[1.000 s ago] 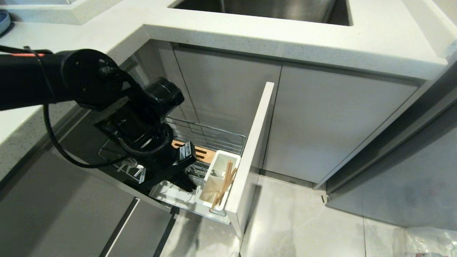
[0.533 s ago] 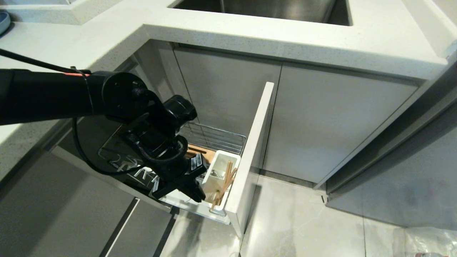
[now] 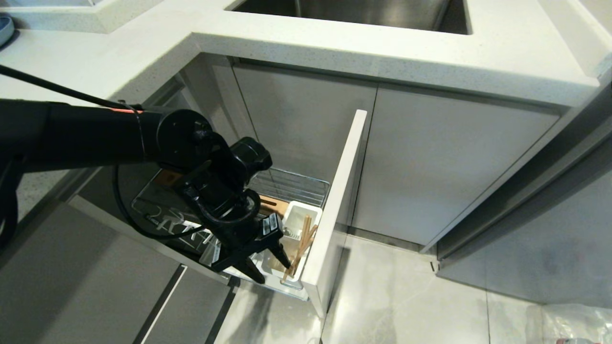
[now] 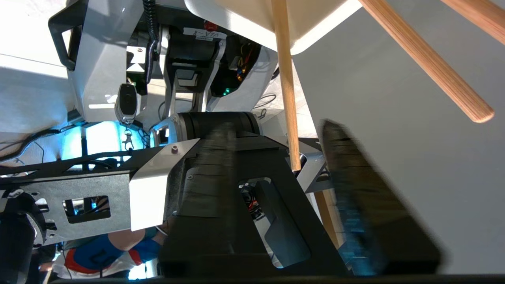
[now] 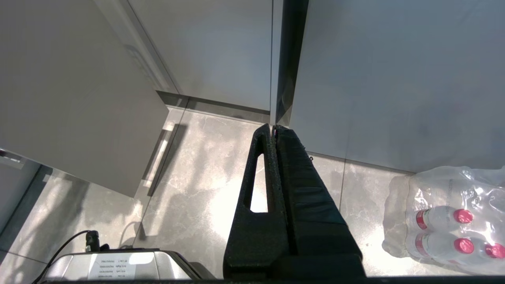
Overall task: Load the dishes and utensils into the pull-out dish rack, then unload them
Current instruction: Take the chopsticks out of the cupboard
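Since a second ago the black left gripper (image 3: 270, 263) has slid toward the white plastic utensil cup (image 3: 299, 220) and parted its jaws, grasping nothing. Long light-wooden chopsticks (image 3: 301, 246) stand tilted inside the cup, just beside the gripper, one stick between its fingers (image 4: 355, 189). Clenched right gripper (image 5: 275, 130) hangs parked.

Head view: even, fairly bright indoor light falls from above; the white countertop (image 3: 392, 43) is pale and nearly washed out, while the cabinet recess beneath lies in soft shadow. The floor tiles (image 3: 411, 296) carry a diffuse sheen. Left wrist view: strong backlight at one side burns out to white, with cyan glow beneath; the near fingers (image 4: 355, 189) are smeared by motion blur, and the chopsticks (image 4: 286, 79) are fairly sharp, close to the lens. Right wrist view: sharp throughout; glossy floor (image 5: 197, 189) shows patchy glare and faint shadows.
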You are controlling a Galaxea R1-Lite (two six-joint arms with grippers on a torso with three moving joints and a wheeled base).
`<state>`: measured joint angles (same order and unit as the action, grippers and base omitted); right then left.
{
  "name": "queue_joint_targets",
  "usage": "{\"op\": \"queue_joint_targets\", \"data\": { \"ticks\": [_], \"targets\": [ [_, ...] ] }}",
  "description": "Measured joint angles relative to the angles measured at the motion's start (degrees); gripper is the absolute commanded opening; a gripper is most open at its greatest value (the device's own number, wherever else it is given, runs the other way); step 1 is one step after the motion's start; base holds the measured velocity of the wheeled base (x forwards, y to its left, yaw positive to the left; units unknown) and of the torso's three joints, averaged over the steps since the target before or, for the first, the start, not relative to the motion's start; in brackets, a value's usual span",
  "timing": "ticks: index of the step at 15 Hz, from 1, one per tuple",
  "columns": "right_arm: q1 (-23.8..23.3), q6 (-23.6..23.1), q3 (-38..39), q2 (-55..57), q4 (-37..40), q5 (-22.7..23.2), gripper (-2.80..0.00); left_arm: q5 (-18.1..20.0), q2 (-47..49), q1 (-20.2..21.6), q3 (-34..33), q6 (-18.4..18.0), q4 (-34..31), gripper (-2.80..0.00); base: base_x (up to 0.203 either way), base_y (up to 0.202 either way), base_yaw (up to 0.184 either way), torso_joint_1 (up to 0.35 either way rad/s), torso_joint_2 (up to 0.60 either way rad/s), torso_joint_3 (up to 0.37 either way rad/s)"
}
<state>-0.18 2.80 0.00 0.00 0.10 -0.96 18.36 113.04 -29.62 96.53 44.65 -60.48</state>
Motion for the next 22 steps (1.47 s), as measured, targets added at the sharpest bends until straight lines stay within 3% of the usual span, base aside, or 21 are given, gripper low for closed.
{"op": "queue_joint_targets", "data": {
  "ticks": [6,10,22],
  "targets": [
    [0.00,0.00,0.00,0.00,0.00,0.00,-2.80,0.43,2.29,-0.09,-0.15,0.07,0.00,0.00,0.000,0.000,0.000,0.000,0.00,0.000],
    [0.00,0.01,0.00,0.00,0.00,0.00,-2.80,4.10,4.31,-0.28,-0.41,0.05,-0.16,0.00,0.000,0.000,0.000,0.000,0.00,0.000],
    [0.00,0.00,0.00,0.00,0.00,0.02,-2.80,4.18,9.48,-0.50,-1.38,0.07,2.11,0.00,0.000,0.000,0.000,0.000,0.00,0.000]
  ]
}}
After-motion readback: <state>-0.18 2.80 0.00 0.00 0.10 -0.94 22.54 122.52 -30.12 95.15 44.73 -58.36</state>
